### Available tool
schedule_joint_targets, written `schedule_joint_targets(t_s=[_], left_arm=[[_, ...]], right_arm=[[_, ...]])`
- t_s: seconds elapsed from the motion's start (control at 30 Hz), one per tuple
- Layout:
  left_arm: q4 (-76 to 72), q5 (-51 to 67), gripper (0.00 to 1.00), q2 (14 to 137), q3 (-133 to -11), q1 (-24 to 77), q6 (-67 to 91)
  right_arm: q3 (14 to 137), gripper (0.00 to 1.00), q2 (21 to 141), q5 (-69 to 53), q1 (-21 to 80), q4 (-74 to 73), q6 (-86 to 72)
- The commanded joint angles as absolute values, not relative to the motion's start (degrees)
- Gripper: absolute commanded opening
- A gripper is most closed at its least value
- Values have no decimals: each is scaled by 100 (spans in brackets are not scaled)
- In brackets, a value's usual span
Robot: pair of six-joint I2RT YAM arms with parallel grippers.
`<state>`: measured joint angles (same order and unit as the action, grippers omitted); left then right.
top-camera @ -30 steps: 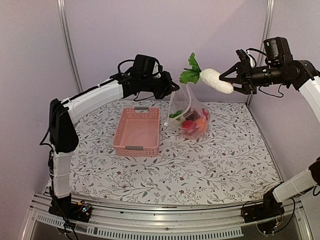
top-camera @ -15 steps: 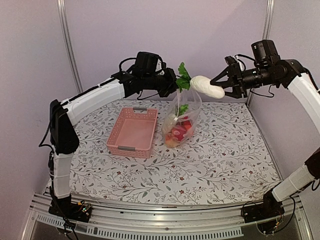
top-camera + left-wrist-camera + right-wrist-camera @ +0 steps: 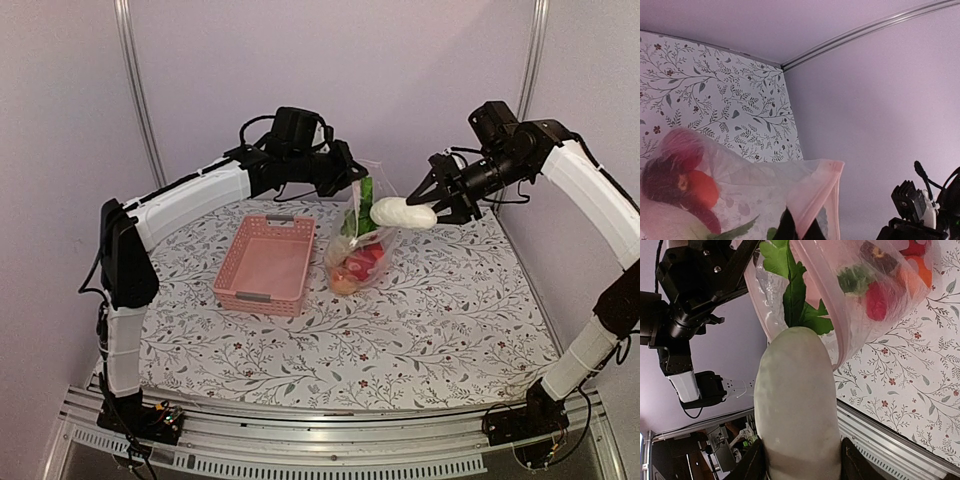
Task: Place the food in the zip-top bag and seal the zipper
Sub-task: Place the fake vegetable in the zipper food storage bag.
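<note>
The clear zip-top bag hangs open above the table, several red, orange and dark food pieces in its bottom. My left gripper is shut on the bag's mouth edge, where the pinkish zipper strip shows in the left wrist view. My right gripper is shut on a white radish held sideways, its green leaves inside the bag's mouth. In the right wrist view the radish fills the space between the fingers.
An empty pink slotted basket stands left of the bag on the floral tablecloth. Purple walls close in at the back and sides, with metal posts in the rear corners.
My right gripper has come down and to the left with the radish, whose leaves now enter the bag's mouth. The bag and the basket have shifted slightly left.
</note>
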<state>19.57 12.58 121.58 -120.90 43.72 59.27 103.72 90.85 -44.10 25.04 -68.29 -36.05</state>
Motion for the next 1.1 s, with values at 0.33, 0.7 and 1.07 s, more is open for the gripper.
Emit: schedule_joint_targets(t_s=[0.33, 0.7, 1.07], left_arm=[[1494, 1820, 1, 12215, -12167, 4591, 5341], [884, 2010, 1, 11836, -11251, 4329, 5754], [746, 2300, 2, 11865, -11289, 4179, 5832]], right_arm=[[10953, 25, 10097, -4225, 2570, -6002, -5011], [11678, 97, 10012, -4101, 2610, -5748, -5381], [11047, 99, 9568, -1844, 3087, -6492, -2849]])
